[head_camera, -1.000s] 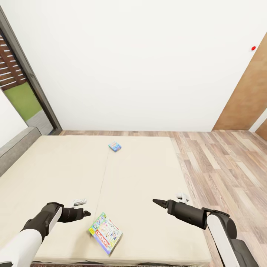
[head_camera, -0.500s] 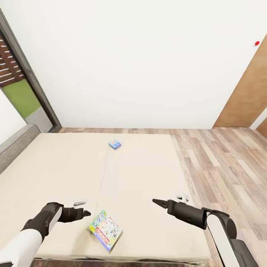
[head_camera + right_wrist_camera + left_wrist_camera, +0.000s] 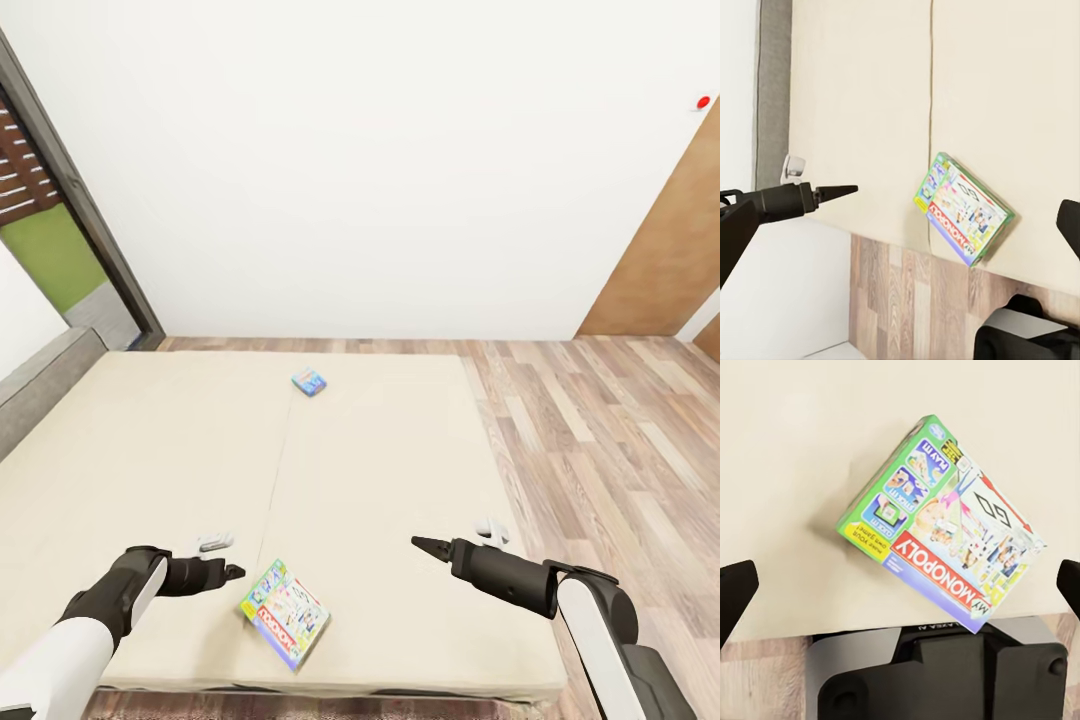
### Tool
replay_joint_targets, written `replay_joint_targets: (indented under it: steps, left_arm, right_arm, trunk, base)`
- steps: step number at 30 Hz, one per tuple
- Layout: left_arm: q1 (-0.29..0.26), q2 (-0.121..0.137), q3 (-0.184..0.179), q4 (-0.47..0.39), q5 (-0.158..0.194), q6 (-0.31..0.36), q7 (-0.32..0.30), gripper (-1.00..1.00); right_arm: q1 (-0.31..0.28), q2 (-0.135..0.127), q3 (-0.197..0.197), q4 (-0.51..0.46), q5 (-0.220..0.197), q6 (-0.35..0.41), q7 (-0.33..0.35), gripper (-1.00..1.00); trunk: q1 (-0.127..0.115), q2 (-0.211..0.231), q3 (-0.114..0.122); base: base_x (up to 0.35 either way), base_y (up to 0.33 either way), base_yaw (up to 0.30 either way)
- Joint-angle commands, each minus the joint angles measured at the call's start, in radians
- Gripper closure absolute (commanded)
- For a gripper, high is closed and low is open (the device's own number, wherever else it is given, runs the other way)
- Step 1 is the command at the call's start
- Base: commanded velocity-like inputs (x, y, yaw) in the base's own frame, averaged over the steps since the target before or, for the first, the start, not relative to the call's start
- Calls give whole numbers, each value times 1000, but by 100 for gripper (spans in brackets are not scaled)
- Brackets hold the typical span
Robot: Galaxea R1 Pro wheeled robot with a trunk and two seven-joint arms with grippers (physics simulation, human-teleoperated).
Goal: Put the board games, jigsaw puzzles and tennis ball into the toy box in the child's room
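Two board games lie on the bed [image 3: 150,450] in front of me, and both my tools hang above its near end. The bed top is plain cream-beige and flat, with one thin seam running from near to far down its middle. The green-edged game box [image 3: 285,613] sits close to the bed's near edge, turned at an angle, just beside that seam; from the left wrist view I read a glossy printed Monopoly lid with a green side panel and a purple band. The blue game box [image 3: 309,381], small and flat, lies far up the bed, close to the seam and near the far edge.

My left tool [image 3: 228,574] points toward the green-edged box, just beside its corner, not touching it. From its wrist camera the two dark fingers [image 3: 735,596] stand wide apart at the picture's sides, so it is open, holding nothing. My right tool [image 3: 428,546] hovers over the right half of the bed, well apart from the box; its fingers also stand spread, empty.

Bare mattress lies between the green-edged box and my right tool. Wood-plank floor [image 3: 620,430] runs along the bed's right side to a white wall [image 3: 380,180].
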Motion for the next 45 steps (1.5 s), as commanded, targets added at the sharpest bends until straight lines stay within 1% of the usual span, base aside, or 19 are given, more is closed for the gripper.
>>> replay_joint_targets:
  steps: [1,6,11,18,22,30,35,40,45]
  left_arm:
    - [-1,-1,6,-1,0,3,-4,-100]
    - [-1,-1,6,-1,1,-11,-4,-100]
    - [-1,-1,7,0,2,-55,-4,-100]
    - [-1,-1,11,2,3,-88,-5,-100]
    - [-1,-1,12,2,4,-99,-6,-100]
    - [-1,-1,14,2,4,-101,-9,-100]
    - [-1,-1,14,-2,5,-97,-40,-100]
    - [-8,2,13,-5,4,-94,-102,-100]
    - [-15,0,14,-6,5,-92,-135,-100]
  right_arm:
    - [-1,0,-1,0,9,4,10,-100]
    - [-1,1,-1,0,10,4,9,-100]
    - [-1,2,-1,0,10,4,9,-100]
    - [-1,3,-1,0,11,4,9,-100]
    - [-1,4,-2,0,12,4,9,-100]
    - [-1,4,0,0,12,4,9,-100]
    - [-1,3,0,0,11,4,8,-100]
    - [-1,0,-1,0,10,4,9,-100]
    - [-1,-2,-4,0,10,4,9,-100]
  trunk:
    - [0,-2,-3]
    - [0,-2,-12]
    - [0,-2,-20]
    - [0,-2,-31]
    - [0,-2,-38]
    - [0,-2,-51]
    - [0,-2,-59]
    - [0,-2,-68]
    - [0,-2,-76]
  base:
    - [0,0,0]
    - [0,0,0]
    - [0,0,0]
    - [0,0,0]
    - [0,0,0]
    - [0,0,0]
    - [0,0,0]
    - [0,0,0]
    - [0,0,0]
